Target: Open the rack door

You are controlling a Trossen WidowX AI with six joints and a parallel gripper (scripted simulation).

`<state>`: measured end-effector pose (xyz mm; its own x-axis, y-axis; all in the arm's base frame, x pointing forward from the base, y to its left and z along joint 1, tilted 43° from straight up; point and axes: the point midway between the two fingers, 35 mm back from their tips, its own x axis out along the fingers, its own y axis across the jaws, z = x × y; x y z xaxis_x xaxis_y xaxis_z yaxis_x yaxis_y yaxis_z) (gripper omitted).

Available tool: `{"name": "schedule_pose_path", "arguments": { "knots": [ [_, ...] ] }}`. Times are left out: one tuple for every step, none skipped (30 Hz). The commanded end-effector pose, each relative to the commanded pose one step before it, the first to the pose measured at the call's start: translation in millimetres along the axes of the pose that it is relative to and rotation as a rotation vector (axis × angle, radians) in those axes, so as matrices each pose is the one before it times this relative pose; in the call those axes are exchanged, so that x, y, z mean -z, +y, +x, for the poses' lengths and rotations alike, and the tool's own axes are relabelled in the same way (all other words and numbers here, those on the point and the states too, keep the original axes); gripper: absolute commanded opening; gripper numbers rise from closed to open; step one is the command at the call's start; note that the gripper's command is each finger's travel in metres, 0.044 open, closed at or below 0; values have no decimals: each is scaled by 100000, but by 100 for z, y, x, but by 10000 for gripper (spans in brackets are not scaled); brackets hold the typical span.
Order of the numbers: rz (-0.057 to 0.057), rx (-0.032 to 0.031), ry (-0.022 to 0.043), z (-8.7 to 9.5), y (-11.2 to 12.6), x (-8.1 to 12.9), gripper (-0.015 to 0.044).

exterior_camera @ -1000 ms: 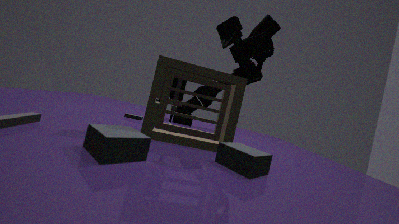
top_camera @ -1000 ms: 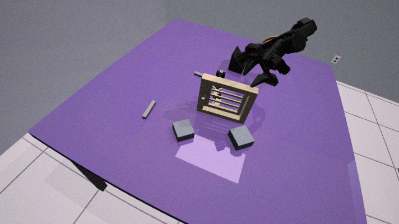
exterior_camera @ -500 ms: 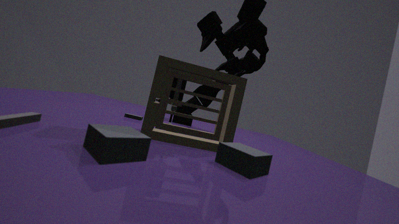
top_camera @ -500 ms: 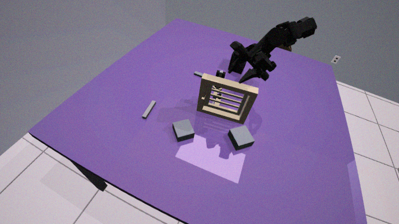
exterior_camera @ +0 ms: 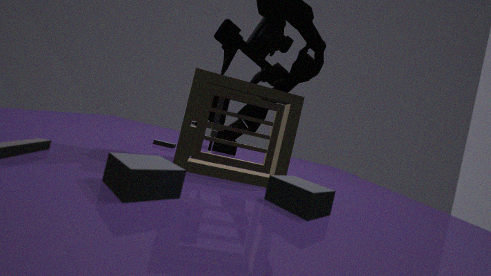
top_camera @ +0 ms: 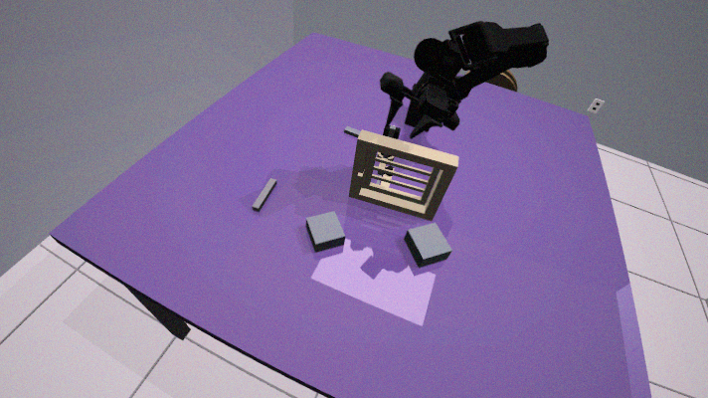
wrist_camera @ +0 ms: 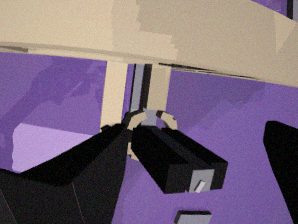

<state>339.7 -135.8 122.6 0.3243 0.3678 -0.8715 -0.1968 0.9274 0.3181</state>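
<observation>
The rack frame [top_camera: 405, 146] [exterior_camera: 186, 142] [wrist_camera: 75, 30] stands upright. The barred door [top_camera: 413, 167] [exterior_camera: 278, 123] looks closed in it. The upright black handle [top_camera: 392, 132] [exterior_camera: 221, 107] [wrist_camera: 176, 156] stands on the arm's side of the door, near the end with the small slot, and is seen through the bars in the exterior view. My gripper [top_camera: 400, 131] [exterior_camera: 236, 78] [wrist_camera: 198, 132] is open and points down just above and behind the frame's top. In the wrist view the handle lies between the fingers, nearer the left one; whether that finger touches it I cannot tell.
Two grey blocks [top_camera: 325, 228] [top_camera: 428, 241] [exterior_camera: 145, 178] [exterior_camera: 301, 192] lie in front of the frame. A grey bar [top_camera: 265, 194] [exterior_camera: 29, 145] lies to the left. Another grey bar [top_camera: 351, 132] [exterior_camera: 164, 143] lies behind the frame's left end, close to the handle.
</observation>
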Motion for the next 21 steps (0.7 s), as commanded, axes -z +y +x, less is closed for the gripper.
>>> {"name": "schedule_pose_path", "arguments": {
  "knots": [
    [2772,-7430,2891,65,-628,645,296],
    [839,-1942,707,-5,-144,196,296],
    [854,-1956,650,-12,-142,191,296],
    [868,-1969,594,-20,-140,186,296],
    [882,-1980,537,-28,-138,181,296],
    [895,-1991,480,-36,-137,176,296],
    [907,-2000,423,-44,-135,170,296],
    [918,-2008,366,-52,-133,165,296],
    [930,-2016,310,-61,-132,160,296],
    [940,-2023,254,-69,-130,154,296],
    [950,-2028,197,-77,-128,149,296],
    [959,-2033,142,-85,-126,143,296],
    [967,-2036,86,-93,-125,138,296],
    [975,-2038,31,-101,-123,132,296],
    [805,-1672,-16,-89,-100,104,296],
    [485,-1004,-27,-56,-59,61,296],
    [162,-335,-12,-19,-20,20,296],
    [0,0,0,0,0,0,296],
    [0,0,0,0,0,0,296],
    [20,0,46,27,-1,-1,296],
    [59,-1,137,80,-4,-3,296]
  ]
}}
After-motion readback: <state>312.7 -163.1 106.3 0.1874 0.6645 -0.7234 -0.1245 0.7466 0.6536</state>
